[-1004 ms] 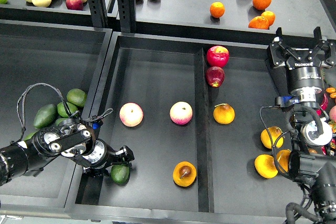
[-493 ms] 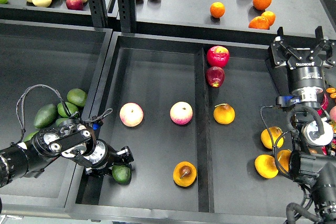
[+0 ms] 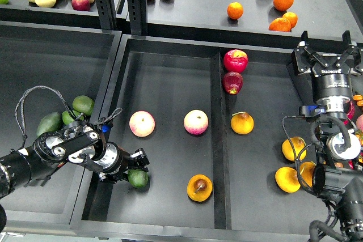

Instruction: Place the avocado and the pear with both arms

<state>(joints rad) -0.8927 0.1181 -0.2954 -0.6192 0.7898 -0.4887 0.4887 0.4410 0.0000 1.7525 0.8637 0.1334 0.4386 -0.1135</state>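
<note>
The left gripper (image 3: 136,168) is reaching in low over the near left corner of the middle bin (image 3: 170,72), and its two dark fingers are sitting on either side of the avocado (image 3: 138,179), closed against it; the avocado is lying at the bin floor just inside the left wall, well to the left of the pear (image 3: 199,187). The pear is resting on the floor of the same compartment, near the front, close beside the divider (image 3: 220,140), with its dark brown dimple facing up. Further back in that compartment two pink-yellow apples (image 3: 142,123) are sitting side by side but apart. Behind the left arm, in the left bin (image 3: 57,49), more avocados (image 3: 83,105) are lying bunched together against the right wall. The right gripper (image 3: 330,46) is hanging high at the right side, over the far right edge of the bin, with its fingers spread wide apart and nothing between them. Below it, in the right compartment, orange-yellow fruits (image 3: 287,179) are clustering near the arm, another one (image 3: 242,123) is lying just right of the divider, and two red apples (image 3: 235,60) are touching each other at the back. On the shelf (image 3: 198,9) beyond, oranges (image 3: 234,10) are lying scattered.
</note>
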